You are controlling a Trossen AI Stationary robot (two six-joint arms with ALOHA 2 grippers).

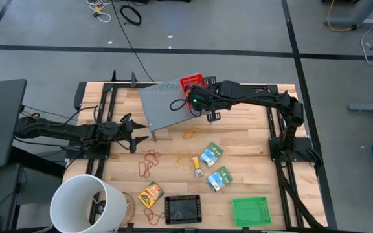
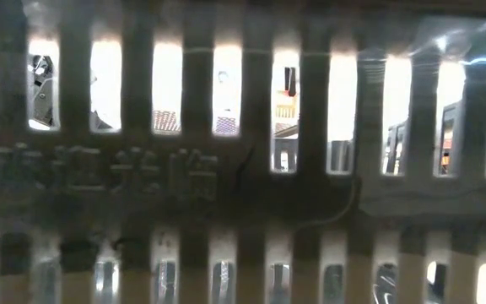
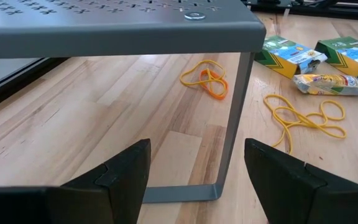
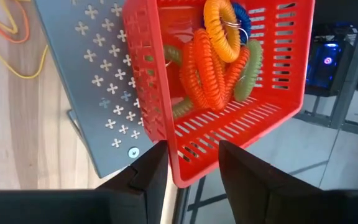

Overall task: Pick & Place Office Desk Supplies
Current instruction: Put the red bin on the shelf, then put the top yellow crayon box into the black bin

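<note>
The red mesh tray (image 4: 229,81) holds coiled orange, green and blue rings (image 4: 219,62). It sits at the far edge of the grey perforated riser (image 1: 167,103), where my right gripper (image 1: 198,98) reaches it from the table's right. My left gripper (image 3: 194,180) is open and low over the table at the riser's left leg (image 3: 232,124), touching nothing. Tan-orange rubber bands (image 1: 190,134) (image 1: 149,162) lie loose on the wood. Nearer are the teal-green packets (image 1: 211,154) (image 1: 219,178), the crayon box (image 1: 151,193), the black tray (image 1: 183,207) and the green tray (image 1: 250,210). My right gripper is part open around the red tray at a corner of its wall (image 4: 188,171), which shows between the two fingers. It comes slanting down from the table's right. The tray's open top faces the wrist camera, with the rings inside. Whether it is lifted off the riser, I cannot tell.
A big white bucket (image 1: 86,204) stands at the near left corner. The black tray's wall (image 2: 243,186) fills the low view. A small orange wrapper (image 1: 197,167) lies beside the packets. Black frame rails run along the table's left and right sides.
</note>
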